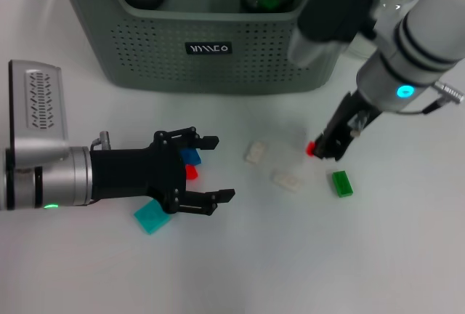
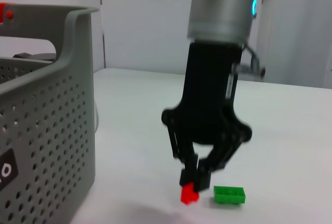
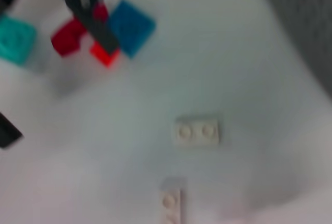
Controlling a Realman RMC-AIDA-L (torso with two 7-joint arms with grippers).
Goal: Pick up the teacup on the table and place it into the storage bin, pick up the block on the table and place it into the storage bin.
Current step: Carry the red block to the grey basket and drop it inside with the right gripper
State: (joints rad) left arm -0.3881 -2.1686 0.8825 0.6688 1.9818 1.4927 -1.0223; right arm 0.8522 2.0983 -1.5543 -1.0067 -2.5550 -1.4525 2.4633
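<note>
Storage bin (image 1: 218, 59) bears black label (image 1: 208, 48), white logo unreadable.

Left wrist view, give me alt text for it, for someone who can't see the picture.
The right gripper reaches down to the white table, its fingertips closed on a small red block, with a green block lying just beside it. The grey-green perforated storage bin fills the left side of the picture.
</note>
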